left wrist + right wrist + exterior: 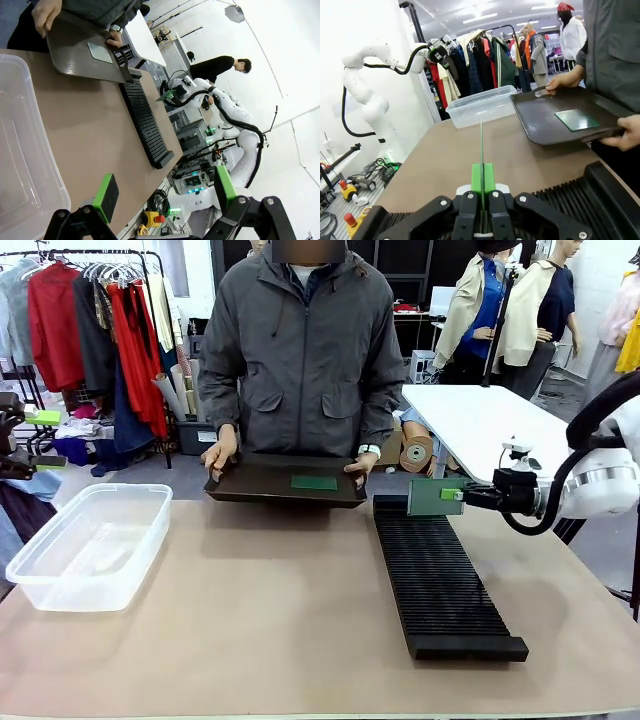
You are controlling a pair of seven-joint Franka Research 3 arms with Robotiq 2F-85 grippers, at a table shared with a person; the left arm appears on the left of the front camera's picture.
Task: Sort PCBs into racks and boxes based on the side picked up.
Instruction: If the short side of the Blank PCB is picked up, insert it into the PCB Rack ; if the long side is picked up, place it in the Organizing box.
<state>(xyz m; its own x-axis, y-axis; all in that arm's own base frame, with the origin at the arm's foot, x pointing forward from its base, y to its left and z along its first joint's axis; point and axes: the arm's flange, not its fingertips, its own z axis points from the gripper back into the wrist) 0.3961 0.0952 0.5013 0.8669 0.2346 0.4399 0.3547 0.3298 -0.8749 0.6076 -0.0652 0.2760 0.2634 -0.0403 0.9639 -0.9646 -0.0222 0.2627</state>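
You are looking across the tan worktop [260, 640], which is carrying everything here, and a person [300, 350] in a grey jacket is standing at its far side. The long black rack [440, 590] is lying on the right half, its slotted top running lengthwise toward the person, while the clear box [148, 545] is sitting well apart on the left (nothing is showing inside it). The person is holding a shallow black tray [250, 483] at both ends, at the worktop's far edge, and one PCB [314, 482] is lying flat on it. Your right hand [455, 494] is reaching in from the right with its fingers clamped on a second PCB [433, 497], which is standing upright over the far end of the rack, edge-on in the right wrist view. Your left hand [165, 192] is hovering by the box side of the worktop with its green pads [106, 192] apart, gripping nothing.
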